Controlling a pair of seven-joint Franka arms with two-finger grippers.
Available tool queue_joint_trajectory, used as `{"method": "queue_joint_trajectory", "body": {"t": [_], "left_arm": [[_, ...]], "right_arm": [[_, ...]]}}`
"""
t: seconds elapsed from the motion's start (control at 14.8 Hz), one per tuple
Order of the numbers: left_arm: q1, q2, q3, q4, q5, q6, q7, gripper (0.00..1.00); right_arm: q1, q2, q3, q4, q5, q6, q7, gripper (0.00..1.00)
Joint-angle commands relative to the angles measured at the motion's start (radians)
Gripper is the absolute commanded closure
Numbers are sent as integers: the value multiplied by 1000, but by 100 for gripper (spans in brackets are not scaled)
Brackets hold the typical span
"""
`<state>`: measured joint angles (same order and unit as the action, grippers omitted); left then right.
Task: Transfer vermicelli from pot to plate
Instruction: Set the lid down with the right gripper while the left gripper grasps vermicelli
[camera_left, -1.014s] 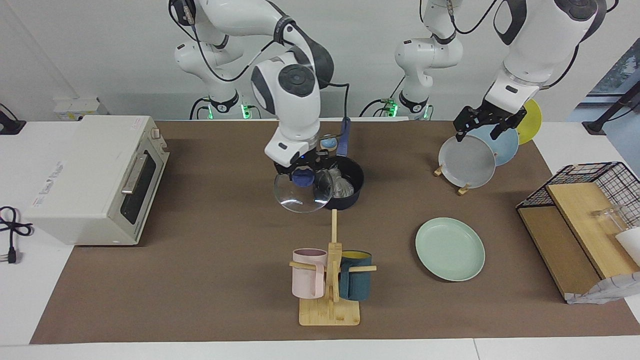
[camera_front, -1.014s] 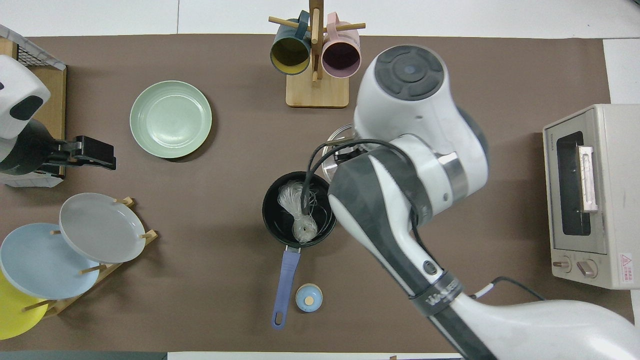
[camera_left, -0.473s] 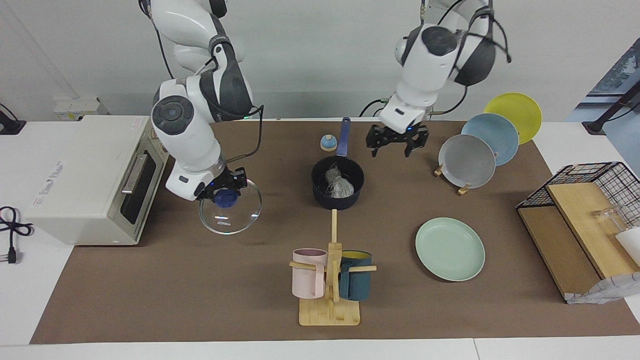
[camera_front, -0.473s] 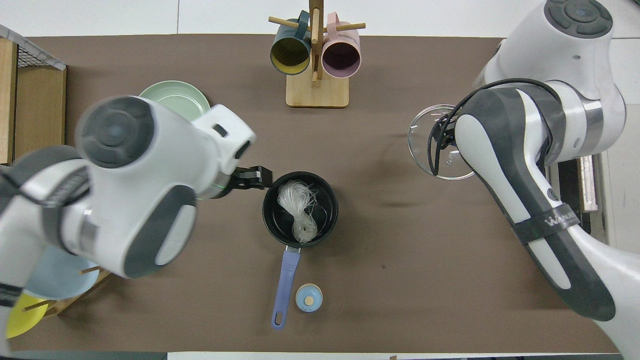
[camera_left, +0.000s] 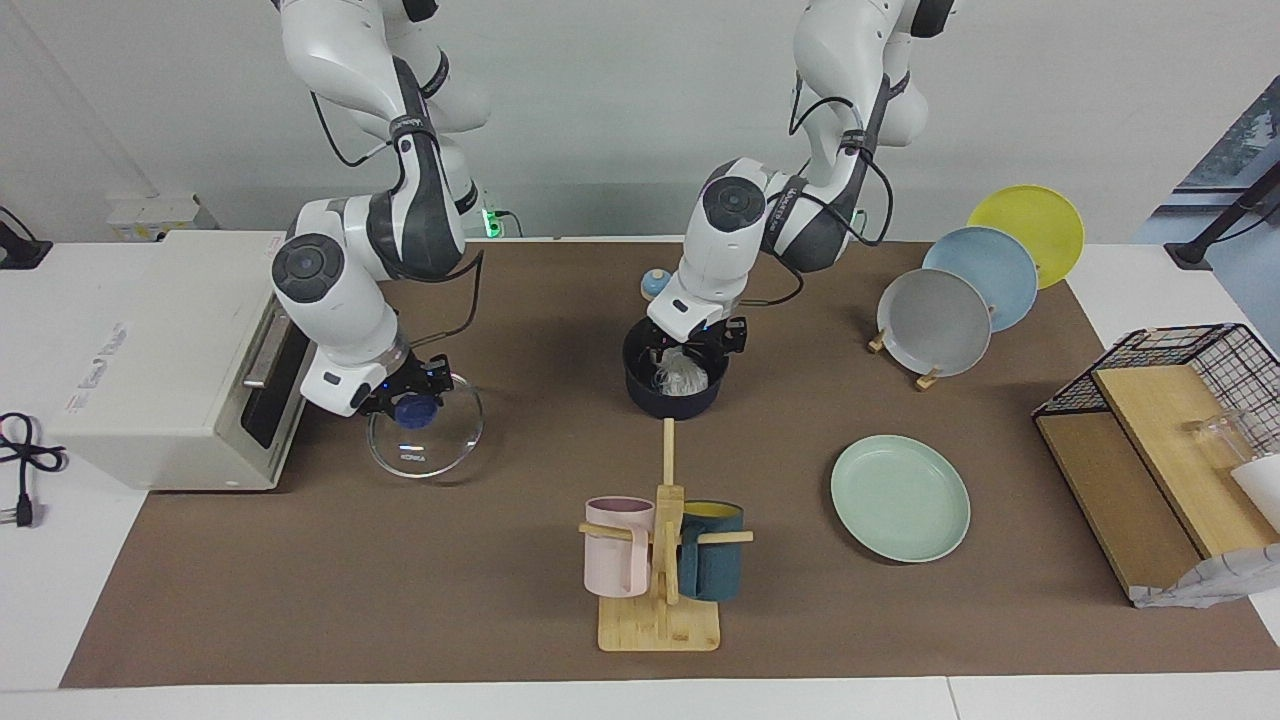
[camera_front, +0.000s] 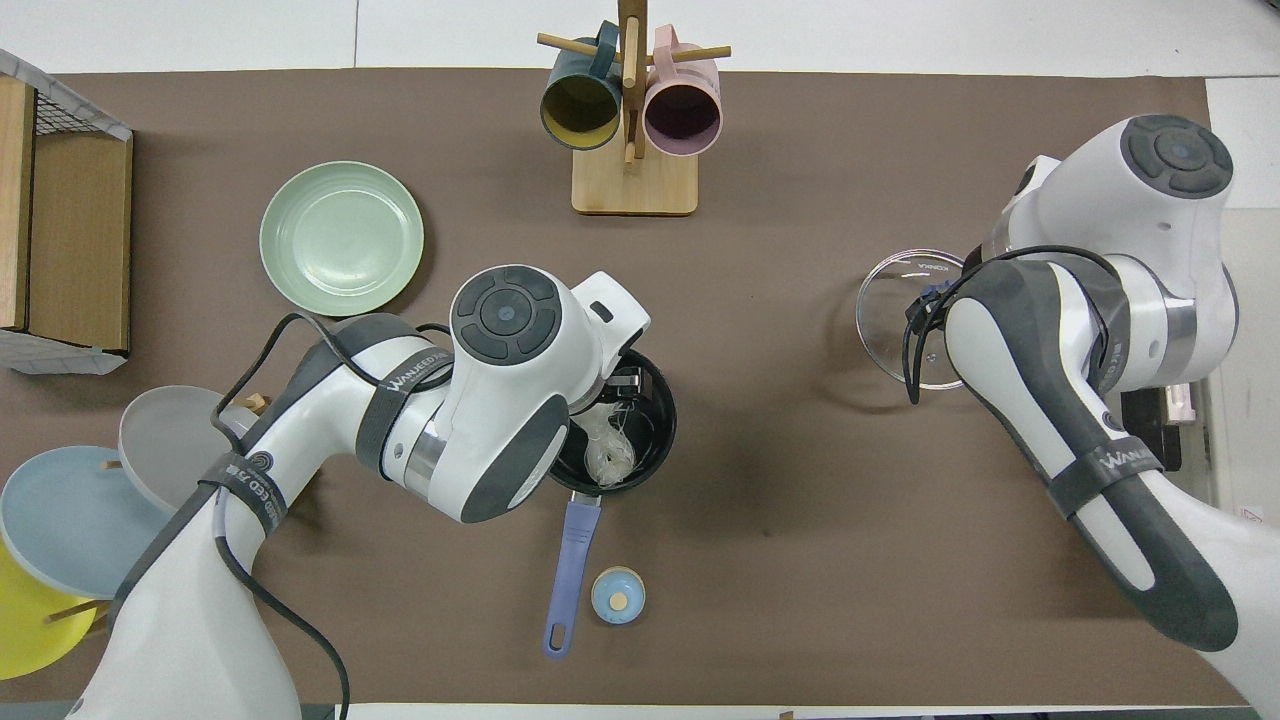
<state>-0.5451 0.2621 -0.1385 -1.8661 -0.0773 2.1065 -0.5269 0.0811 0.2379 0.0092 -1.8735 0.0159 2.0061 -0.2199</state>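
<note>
The dark navy pot (camera_left: 652, 398) stands mid-table, its blue handle (camera_front: 571, 555) pointing toward the robots. The whitish vermicelli (camera_left: 686, 377) lies inside it and also shows in the overhead view (camera_front: 611, 452). My left gripper (camera_left: 697, 350) is down in the pot's mouth, open over the top of the vermicelli; its arm hides part of the pot (camera_front: 658, 440) from above. The mint-green plate (camera_left: 900, 497) lies bare, farther from the robots than the pot, toward the left arm's end (camera_front: 342, 238). My right gripper (camera_left: 414, 405) is shut on the blue knob of the glass lid (camera_left: 428, 447), held above the table beside the toaster oven.
A toaster oven (camera_left: 180, 360) stands at the right arm's end. A wooden mug rack (camera_left: 660, 560) with a pink and a teal mug stands farther out than the pot. A rack holds grey (camera_left: 935, 322), blue and yellow plates. A wire basket (camera_left: 1150, 420) and a small blue knob-like object (camera_front: 617, 595) are also there.
My left gripper has moved from beside the pot down into it, onto the vermicelli. My right gripper has carried the glass lid a little closer to the toaster oven and lower.
</note>
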Motion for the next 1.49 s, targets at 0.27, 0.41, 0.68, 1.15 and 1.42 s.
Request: {"method": "queue_joint_trajectory", "body": {"t": [0.27, 0.41, 0.68, 1.15, 1.42], "left_arm": [[-53, 52, 23, -41, -6, 98, 18, 0], [-53, 52, 23, -45, 4, 102, 19, 0], [-53, 52, 23, -44, 17, 99, 19, 96], [-9, -23, 25, 36, 24, -70, 27, 100], [97, -72, 26, 252, -22, -366, 41, 100]], "right_arm": [[2, -104, 12, -222, -8, 160, -12, 51], [2, -117, 12, -265, -8, 201, -16, 51], [2, -129, 12, -308, -8, 247, -12, 49], [3, -120, 12, -259, -8, 205, -9, 0], [-9, -127, 12, -78, -7, -28, 14, 0]]}}
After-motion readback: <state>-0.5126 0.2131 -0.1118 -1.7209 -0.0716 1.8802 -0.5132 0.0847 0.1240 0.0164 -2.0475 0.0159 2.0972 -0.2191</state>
